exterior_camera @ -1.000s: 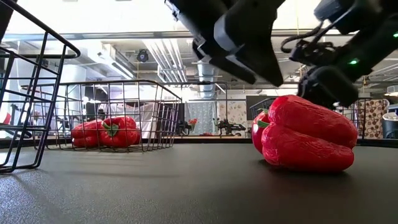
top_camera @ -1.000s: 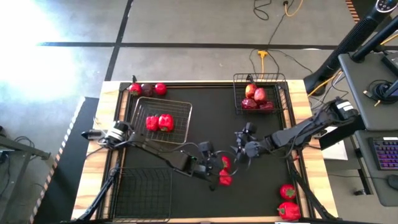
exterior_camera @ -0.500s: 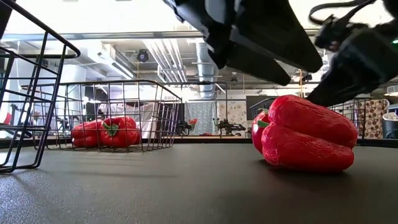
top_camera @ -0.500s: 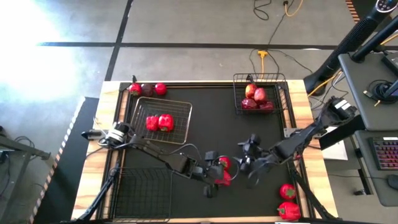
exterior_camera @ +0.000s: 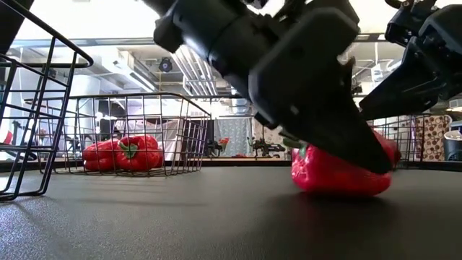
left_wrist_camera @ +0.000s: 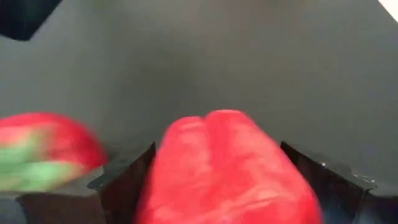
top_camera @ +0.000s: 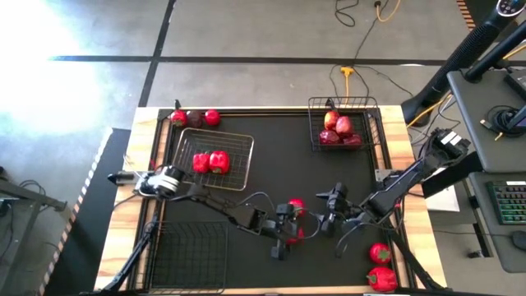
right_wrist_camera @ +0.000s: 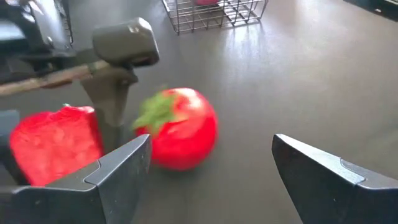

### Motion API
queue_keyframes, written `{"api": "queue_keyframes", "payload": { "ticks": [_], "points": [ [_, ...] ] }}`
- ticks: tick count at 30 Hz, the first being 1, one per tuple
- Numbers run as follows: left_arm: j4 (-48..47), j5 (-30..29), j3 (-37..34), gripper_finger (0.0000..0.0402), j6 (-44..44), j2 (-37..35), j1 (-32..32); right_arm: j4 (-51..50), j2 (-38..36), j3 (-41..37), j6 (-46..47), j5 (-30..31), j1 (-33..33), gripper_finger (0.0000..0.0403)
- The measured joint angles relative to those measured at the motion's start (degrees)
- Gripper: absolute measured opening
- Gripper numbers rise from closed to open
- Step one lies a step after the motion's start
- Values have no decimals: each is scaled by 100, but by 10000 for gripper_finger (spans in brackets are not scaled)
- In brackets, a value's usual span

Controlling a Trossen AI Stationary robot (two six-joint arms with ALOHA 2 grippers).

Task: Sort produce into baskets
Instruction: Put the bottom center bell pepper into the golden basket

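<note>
Left end effector point(top_camera: 289, 233) is down now, lower than a second ago, its open fingers point(left_wrist_camera: 124, 180) straddling the pepper point(left_wrist_camera: 227, 168) on the black bench point(top_camera: 271, 173) without squeezing it. In the low view its dark body now covers most of that pepper, which showed whole before. Just beside it sits the tomato point(right_wrist_camera: 180, 134), green top up. The right end effector point(top_camera: 329, 215) has slid toward the front edge and farther from that tomato since the earlier frame; its fingers point(right_wrist_camera: 118, 174) stand wide apart, holding nothing, the tomato just ahead of them. Two more red pieces point(top_camera: 380, 265) sit at the front right corner, unchanged. An empty dark basket point(top_camera: 189, 256) stays at the front left. Farther back, the middle basket point(top_camera: 215, 160) still holds two peppers point(top_camera: 210, 162). At the far side, the right-hand basket point(top_camera: 343, 123) keeps its apples point(top_camera: 339, 130), and three loose fruits point(top_camera: 195, 117) remain along the back left edge.
</note>
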Motion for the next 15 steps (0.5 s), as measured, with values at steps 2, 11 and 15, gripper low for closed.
{"api": "queue_keyframes", "payload": {
  "ticks": [2, 11, 15],
  "points": [
    [3, 5, 0, 325, -7, 55, -21, -6, 0, 0, -60, 58, 0, 325],
    [26, -24, 9, 300, -490, 300, -12, -4, 0, 0, -492, 266, -9, 325],
    [-43, -318, 7, 252, -509, 223, -22, 13, 0, 0, -781, 570, -9, 325]
  ]
}}
